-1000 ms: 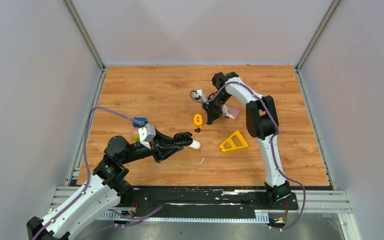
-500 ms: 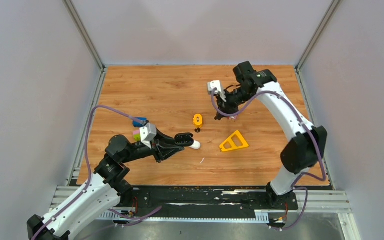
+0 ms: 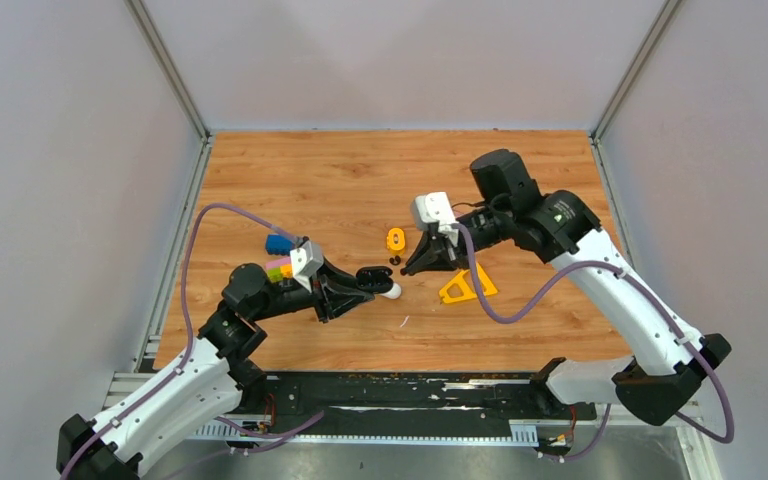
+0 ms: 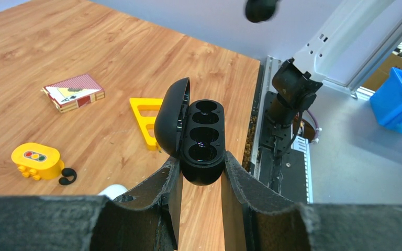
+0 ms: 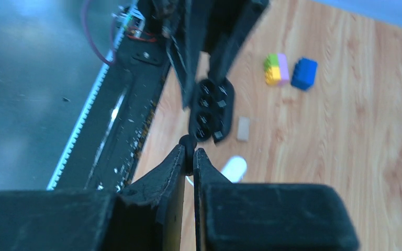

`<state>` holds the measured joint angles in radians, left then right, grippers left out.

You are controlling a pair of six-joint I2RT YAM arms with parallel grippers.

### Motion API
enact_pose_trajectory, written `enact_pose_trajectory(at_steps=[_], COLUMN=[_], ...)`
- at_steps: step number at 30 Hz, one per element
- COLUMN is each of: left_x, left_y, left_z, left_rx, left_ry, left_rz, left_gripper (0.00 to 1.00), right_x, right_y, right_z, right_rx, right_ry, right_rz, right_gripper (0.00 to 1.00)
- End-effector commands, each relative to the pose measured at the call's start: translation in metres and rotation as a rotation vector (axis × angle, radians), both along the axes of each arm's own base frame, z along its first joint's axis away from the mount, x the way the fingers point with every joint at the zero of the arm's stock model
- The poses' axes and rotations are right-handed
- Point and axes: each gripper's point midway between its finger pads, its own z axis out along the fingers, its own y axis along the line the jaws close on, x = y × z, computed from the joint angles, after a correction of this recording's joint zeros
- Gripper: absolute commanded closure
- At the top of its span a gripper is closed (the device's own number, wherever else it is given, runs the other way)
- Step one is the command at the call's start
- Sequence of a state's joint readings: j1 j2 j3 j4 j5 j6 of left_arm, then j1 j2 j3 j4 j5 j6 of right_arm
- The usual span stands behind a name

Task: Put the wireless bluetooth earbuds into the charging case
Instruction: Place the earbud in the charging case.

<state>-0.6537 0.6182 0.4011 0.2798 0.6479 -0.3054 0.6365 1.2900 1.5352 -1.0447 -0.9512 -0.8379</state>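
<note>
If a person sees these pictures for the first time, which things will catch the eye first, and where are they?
First, the open black plastic charging case, clamped between the left arm's fingers over the near middle of the wooden table; its sockets look empty. Next, the tiny black rounded earbud, pinched in the right arm's fingers just short of that case.

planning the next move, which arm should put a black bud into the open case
Right. The right gripper pinches a black earbud at its fingertips, close in front of the case, which is open with its sockets exposed. The left gripper is clamped on that case, so it can only hold it steady.
</note>
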Motion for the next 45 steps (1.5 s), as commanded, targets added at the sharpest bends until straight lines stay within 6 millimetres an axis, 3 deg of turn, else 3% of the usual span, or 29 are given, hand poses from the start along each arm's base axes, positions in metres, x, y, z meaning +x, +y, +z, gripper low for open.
enact_pose_trajectory(at_steps=[1,9,22,45], left_x=[-0.003,-0.006,-0.007,-0.01], left_y=[0.001,0.0,-0.001,-0.001], left_z=[0.01,0.012,0.018,0.019], left_rx=[-0.016,-0.022,-0.047,-0.047], left_ry=[-0.057,-0.063,-0.071,-0.074], left_rz=[-0.016,-0.036,-0.045,-0.056], left_gripper=[1.0,1.0,1.0,1.0], right_x=[-0.008,-0.008,-0.027,-0.018], right_y=[0.026,0.047,0.071,0.085], right_z=[0.021,0.03,0.015,-0.009], right_rx=[0.042,0.077,0.035,-0.033], right_ry=[0.022,0.143,0.164,0.138], right_rz=[0.026,-0.005,0.072,0.043], right_gripper=[0.97,0.97,0.95,0.95])
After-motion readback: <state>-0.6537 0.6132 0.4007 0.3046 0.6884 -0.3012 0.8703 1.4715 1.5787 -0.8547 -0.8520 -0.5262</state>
